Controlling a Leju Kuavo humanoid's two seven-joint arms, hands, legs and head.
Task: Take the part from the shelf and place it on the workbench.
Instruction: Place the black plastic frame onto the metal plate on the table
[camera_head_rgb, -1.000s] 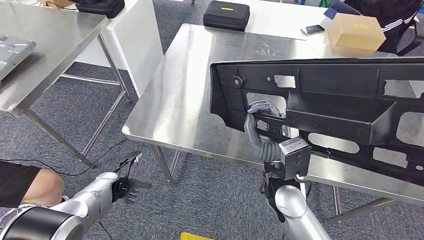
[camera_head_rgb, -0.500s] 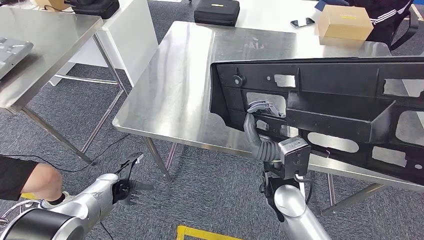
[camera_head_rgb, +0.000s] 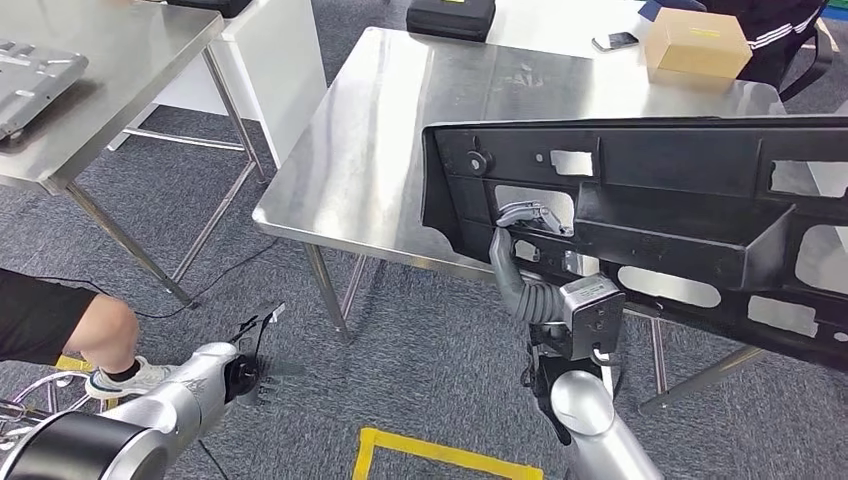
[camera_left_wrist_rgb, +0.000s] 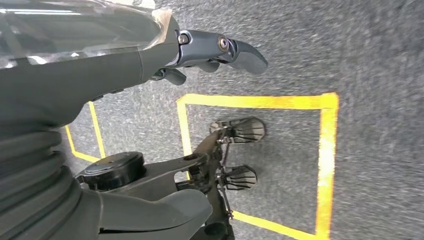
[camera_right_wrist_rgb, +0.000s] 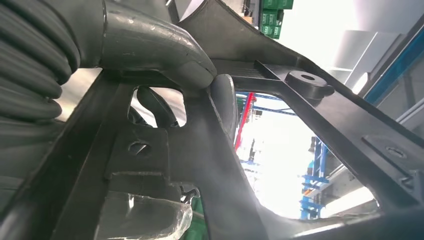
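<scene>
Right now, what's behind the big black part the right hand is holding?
Behind the black plastic part held by the right hand lies the steel workbench, glimpsed through its cutouts. The bench's right side is covered.

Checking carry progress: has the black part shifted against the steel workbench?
Yes: black part, in the right robot hand, sits lower against the workbench edge.

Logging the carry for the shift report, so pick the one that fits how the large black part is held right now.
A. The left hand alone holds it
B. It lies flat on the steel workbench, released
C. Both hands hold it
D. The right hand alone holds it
D: the right hand grips the black part through an opening, raised in front of the workbench, while the left hand hangs low over the carpet holding nothing.
</scene>
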